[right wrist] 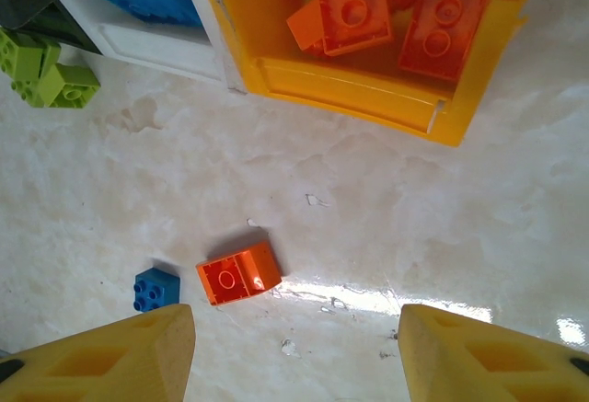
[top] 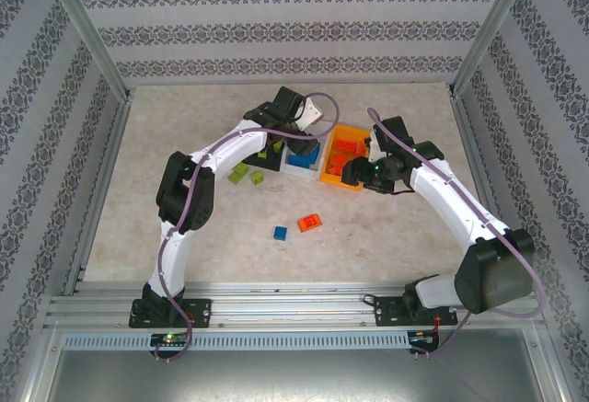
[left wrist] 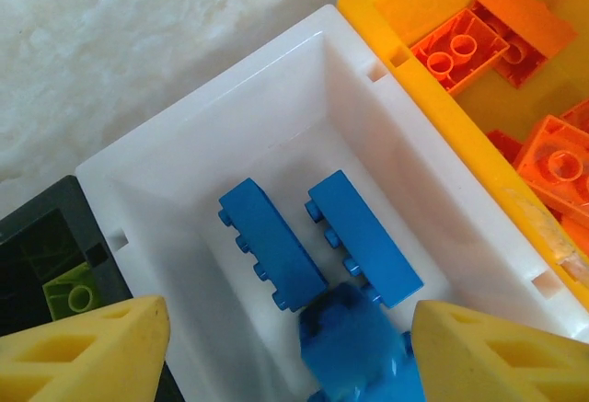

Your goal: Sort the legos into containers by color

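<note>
My left gripper [left wrist: 290, 358] hangs open over the white container [left wrist: 212, 117]. A blurred blue lego [left wrist: 354, 338] is loose between its fingers, above two blue legos [left wrist: 271, 246] lying in that bin. The orange-yellow container [left wrist: 433, 98] beside it holds orange legos [left wrist: 460, 48]. The black container [left wrist: 37, 236] holds a green lego [left wrist: 72, 293]. My right gripper [right wrist: 294, 347] is open above the table with nothing between its fingers. An orange lego [right wrist: 239, 273] and a small blue lego [right wrist: 155, 289] lie on the table just left of it.
Green legos [top: 239, 172] lie on the table in front of the black container [top: 271, 154]. The loose blue lego [top: 280, 233] and orange lego [top: 310, 223] sit mid-table. Both arms arch over the row of bins. Metal posts and patterned walls enclose the table.
</note>
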Available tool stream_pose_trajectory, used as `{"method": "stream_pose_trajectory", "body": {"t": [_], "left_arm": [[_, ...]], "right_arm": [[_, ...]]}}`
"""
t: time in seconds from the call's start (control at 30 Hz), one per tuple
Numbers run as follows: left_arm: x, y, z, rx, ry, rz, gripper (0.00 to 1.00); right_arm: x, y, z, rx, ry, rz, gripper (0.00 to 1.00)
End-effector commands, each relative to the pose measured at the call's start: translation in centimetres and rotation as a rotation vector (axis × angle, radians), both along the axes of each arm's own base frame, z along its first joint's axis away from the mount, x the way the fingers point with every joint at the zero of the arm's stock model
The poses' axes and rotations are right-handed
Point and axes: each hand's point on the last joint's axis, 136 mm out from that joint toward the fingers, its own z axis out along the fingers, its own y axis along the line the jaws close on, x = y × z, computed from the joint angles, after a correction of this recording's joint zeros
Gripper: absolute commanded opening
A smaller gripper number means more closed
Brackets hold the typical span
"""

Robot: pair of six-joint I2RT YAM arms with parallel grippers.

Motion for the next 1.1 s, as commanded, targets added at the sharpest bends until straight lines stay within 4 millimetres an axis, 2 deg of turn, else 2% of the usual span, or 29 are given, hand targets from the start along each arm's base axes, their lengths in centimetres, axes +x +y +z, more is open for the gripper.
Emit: {"method": "stream_pose_trajectory", "body": {"t": [0.0,0.07,0.1,0.13,0.23,0.33,0.53,0.67,0.73,0.93,1.07], "left_arm": [[0.3,0.2,4.4,-0.062,-0.069,0.021,0.76],[-0.2,0.7,5.1,-0.063,-0.074,0.033,0.85],[-0.5,1.1,5.4,-0.062,-0.076,0.049,0.97],[-0.9,1.6,5.9,-0.062,-0.078,0.060,1.00],[-2.6,3.1,7.1,-0.059,-0.069,0.113,1.00],[-4.9,5.7,7.3,-0.069,-0.004,0.254,1.00],[-11.6,9.4,5.5,-0.114,0.142,0.406,1.00],[-14.4,11.3,4.3,-0.151,0.156,0.473,1.00],[-15.2,11.9,4.0,-0.152,0.164,0.490,1.00],[-16.5,12.7,3.8,-0.116,0.183,0.482,1.00],[-16.9,13.0,4.1,-0.107,0.176,0.473,1.00]], "right_arm": [[0.3,0.3,0.3,0.035,-0.008,-0.010,0.61],[0.5,0.6,0.2,0.038,0.000,0.001,0.61],[0.5,0.7,0.1,0.041,0.002,0.007,0.61],[0.5,0.9,0.0,0.045,0.005,0.011,0.61],[0.5,1.5,-0.5,0.053,0.020,0.040,0.61],[-0.1,2.6,-1.3,0.025,0.051,0.107,0.62],[-3.3,6.3,-4.1,-0.096,0.126,0.329,0.68],[-4.5,8.2,-6.2,-0.211,0.146,0.460,0.78],[-4.8,8.8,-7.2,-0.264,0.168,0.491,0.84],[-5.3,10.3,-10.1,-0.350,0.209,0.520,0.85],[-5.1,10.4,-11.5,-0.418,0.218,0.511,0.84]]}}
